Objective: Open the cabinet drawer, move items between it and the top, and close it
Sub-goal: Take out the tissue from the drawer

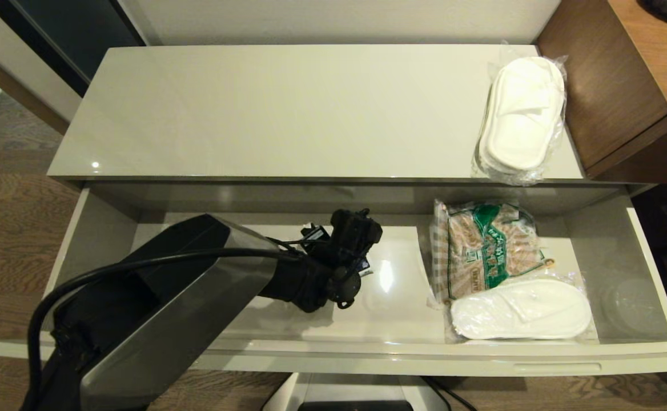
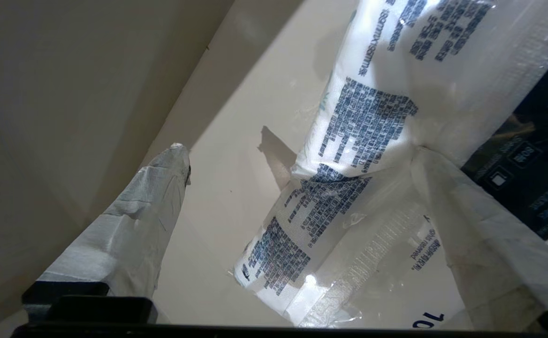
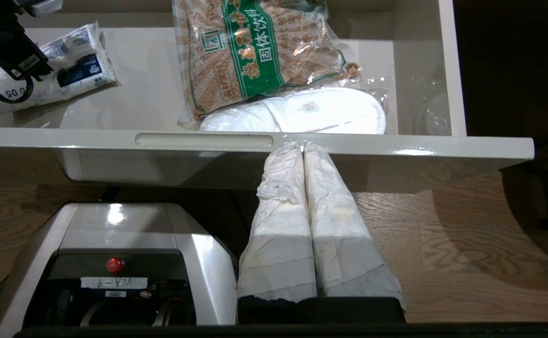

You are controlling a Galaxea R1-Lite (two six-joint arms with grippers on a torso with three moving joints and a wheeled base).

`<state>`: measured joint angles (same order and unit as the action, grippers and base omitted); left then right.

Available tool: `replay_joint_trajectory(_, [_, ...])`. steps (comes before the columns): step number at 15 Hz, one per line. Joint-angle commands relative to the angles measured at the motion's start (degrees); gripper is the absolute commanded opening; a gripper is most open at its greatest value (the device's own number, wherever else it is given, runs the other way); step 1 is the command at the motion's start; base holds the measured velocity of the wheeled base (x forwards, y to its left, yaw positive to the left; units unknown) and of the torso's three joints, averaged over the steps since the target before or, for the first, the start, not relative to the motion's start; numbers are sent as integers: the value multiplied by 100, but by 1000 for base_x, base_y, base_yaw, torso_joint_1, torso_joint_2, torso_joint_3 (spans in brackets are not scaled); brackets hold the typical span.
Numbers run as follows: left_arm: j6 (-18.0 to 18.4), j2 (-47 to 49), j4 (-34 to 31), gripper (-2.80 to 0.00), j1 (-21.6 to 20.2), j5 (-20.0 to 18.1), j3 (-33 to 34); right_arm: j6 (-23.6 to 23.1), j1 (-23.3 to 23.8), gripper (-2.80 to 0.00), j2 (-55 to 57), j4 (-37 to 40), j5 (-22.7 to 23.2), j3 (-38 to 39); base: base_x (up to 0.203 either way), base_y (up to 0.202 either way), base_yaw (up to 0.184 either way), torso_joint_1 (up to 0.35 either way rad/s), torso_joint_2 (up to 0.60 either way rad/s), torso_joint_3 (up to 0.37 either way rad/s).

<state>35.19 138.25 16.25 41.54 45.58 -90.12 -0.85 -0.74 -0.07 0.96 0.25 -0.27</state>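
Note:
The cabinet drawer (image 1: 368, 357) stands pulled out below the top (image 1: 288, 108). My left gripper (image 1: 356, 228) reaches down into the drawer's middle. It is open, and its taped fingers (image 2: 161, 197) straddle the white tissue pack (image 2: 349, 141) with blue print, one finger touching the pack. In the head view the wrist hides nearly all of the pack. One wrapped pair of white slippers (image 1: 522, 117) lies on the top at the right. Another pair (image 1: 521, 309) lies in the drawer's right part. My right gripper (image 3: 303, 145) is shut, empty, just under the drawer's front rim.
A brown-and-green checked snack bag (image 1: 490, 245) lies in the drawer, partly over the slippers there. A brown wooden desk (image 1: 625, 85) adjoins the cabinet on the right. The robot base (image 3: 114, 263) stands on the wood floor under the drawer front.

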Motion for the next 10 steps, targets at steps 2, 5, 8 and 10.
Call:
replay_joint_trajectory(2, [14, -105, 45, 0, 136, -23, 21, -3, -5, -280, -89, 0, 2, 0, 0, 0, 0, 0, 0, 0])
replay_joint_trajectory(5, [-102, -400, 177, 0, 561, -72, 236, -3, -5, -280, -89, 0, 2, 0, 0, 0, 0, 0, 0, 0])
replay_joint_trajectory(8, [-315, -559, 191, 0, 740, -192, 601, -3, -5, -280, -89, 0, 2, 0, 0, 0, 0, 0, 0, 0])
replay_joint_trajectory(10, [-417, -615, 194, 0, 857, -411, 689, -3, -5, -280, -89, 0, 2, 0, 0, 0, 0, 0, 0, 0])
